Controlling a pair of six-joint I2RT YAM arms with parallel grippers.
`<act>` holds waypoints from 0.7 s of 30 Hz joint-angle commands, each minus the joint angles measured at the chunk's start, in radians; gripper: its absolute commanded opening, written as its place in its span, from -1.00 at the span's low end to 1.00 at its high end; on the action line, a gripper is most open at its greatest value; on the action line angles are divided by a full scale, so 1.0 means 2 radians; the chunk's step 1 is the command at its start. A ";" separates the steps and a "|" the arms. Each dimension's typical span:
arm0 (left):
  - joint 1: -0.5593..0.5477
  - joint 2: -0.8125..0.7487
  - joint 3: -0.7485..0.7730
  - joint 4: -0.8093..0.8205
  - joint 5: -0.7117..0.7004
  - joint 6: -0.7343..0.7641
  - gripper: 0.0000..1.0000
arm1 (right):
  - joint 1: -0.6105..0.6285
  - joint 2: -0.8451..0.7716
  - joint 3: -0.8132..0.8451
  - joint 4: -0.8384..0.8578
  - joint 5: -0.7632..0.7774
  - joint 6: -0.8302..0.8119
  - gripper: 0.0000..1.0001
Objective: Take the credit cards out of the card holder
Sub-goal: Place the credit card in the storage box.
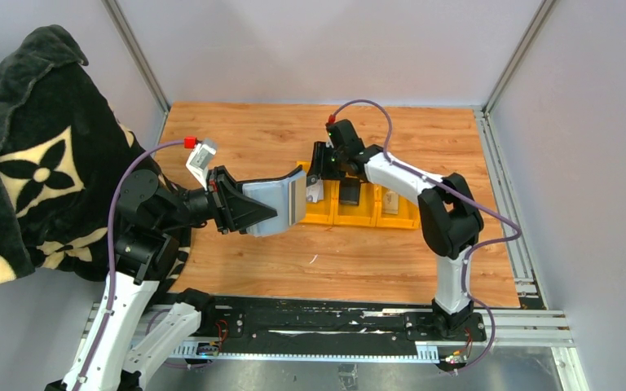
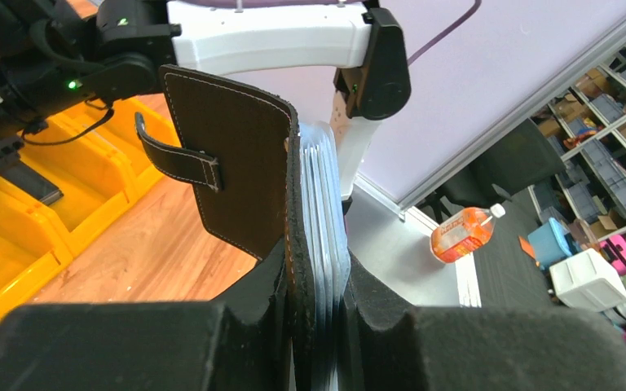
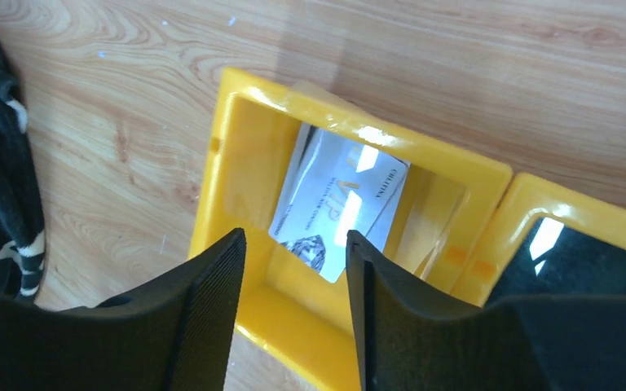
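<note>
Extraction looks part done: your left jaws clamp the black leather strap-tabbed card holder (image 2: 236,163) aloft, while your right jaws hang open over a silvery-white card (image 3: 338,204) lying in the yellow plastic bin (image 3: 240,155). Next, steer the right jaws to pinch another card's edge.

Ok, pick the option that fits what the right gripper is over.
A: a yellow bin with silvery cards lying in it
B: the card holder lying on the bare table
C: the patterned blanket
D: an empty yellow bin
A: the right wrist view shows the right gripper open above a yellow bin with silvery credit cards lying flat in it, while the card holder is clamped in the left gripper.
</note>
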 commanded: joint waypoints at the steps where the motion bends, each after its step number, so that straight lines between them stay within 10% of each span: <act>1: 0.001 -0.002 0.016 0.028 0.005 -0.014 -0.94 | 0.011 -0.072 0.011 -0.012 0.023 -0.018 0.09; 7: 0.001 -0.004 0.019 0.055 0.005 -0.034 -0.95 | 0.013 -0.206 -0.062 0.074 -0.075 0.020 0.49; 21: 0.001 -0.005 0.038 0.131 -0.002 -0.070 -0.97 | 0.006 -0.406 -0.387 0.718 -0.263 0.357 0.62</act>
